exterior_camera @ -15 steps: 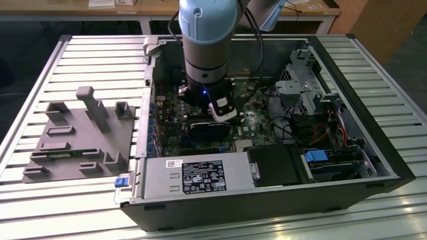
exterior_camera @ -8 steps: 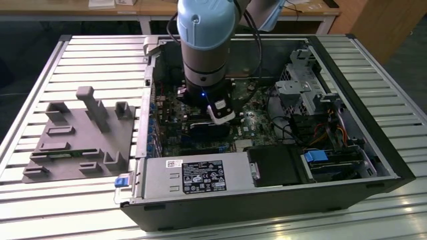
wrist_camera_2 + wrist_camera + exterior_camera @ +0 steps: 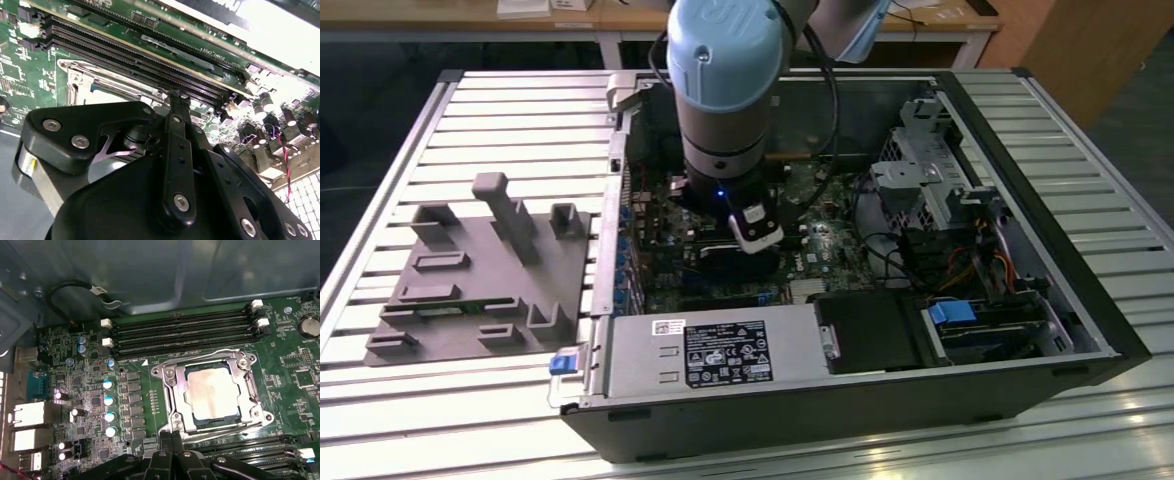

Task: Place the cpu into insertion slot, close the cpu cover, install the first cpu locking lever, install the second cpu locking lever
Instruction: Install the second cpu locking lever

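The cpu (image 3: 214, 392) is seen seated in the insertion slot (image 3: 172, 412) under the cpu cover (image 3: 175, 387). The end effector (image 3: 172, 440), fingers pressed together and empty, is partly cut off.

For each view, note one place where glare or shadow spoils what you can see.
Exterior view: the arm shades the motherboard beneath it. Second wrist view: glare bleaches the board's far edge. First wrist view: a pale sheen washes the cpu top, seated under the cpu cover.
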`<state>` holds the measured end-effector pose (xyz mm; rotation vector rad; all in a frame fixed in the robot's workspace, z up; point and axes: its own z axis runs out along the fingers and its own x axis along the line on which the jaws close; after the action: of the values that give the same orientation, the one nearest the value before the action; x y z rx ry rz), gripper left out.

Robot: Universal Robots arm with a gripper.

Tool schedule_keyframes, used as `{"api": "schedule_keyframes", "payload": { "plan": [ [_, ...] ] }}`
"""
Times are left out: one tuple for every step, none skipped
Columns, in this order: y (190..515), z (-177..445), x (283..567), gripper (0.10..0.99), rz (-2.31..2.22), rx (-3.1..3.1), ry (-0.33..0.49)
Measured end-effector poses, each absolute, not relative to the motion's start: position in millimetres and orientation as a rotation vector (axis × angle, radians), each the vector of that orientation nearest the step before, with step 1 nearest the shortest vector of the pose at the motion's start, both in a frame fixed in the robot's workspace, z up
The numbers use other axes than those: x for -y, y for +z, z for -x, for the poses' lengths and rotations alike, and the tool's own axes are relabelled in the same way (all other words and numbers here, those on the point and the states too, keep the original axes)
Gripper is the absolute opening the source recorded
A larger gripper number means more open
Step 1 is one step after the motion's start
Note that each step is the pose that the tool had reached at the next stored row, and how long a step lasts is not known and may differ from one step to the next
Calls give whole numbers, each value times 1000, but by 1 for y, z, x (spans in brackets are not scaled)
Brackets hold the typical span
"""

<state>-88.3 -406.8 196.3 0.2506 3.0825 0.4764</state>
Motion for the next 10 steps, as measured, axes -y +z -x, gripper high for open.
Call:
{"api": "schedule_keyframes", "payload": {
  "plan": [
    [196,88,407,102,-250,-3083,477],
    [195,89,407,102,-250,-3083,477],
    [195,89,407,102,-250,-3083,477],
    [194,89,407,102,-251,-3083,477],
    [194,89,406,102,-251,-3082,478],
    [194,89,406,102,-251,-3082,479],
    [194,89,406,102,-250,-3082,480],
    [194,89,406,102,-251,-3082,481],
    [194,89,405,102,-250,-3082,482],
    [193,89,405,102,-251,-3082,484]
  ]
}}
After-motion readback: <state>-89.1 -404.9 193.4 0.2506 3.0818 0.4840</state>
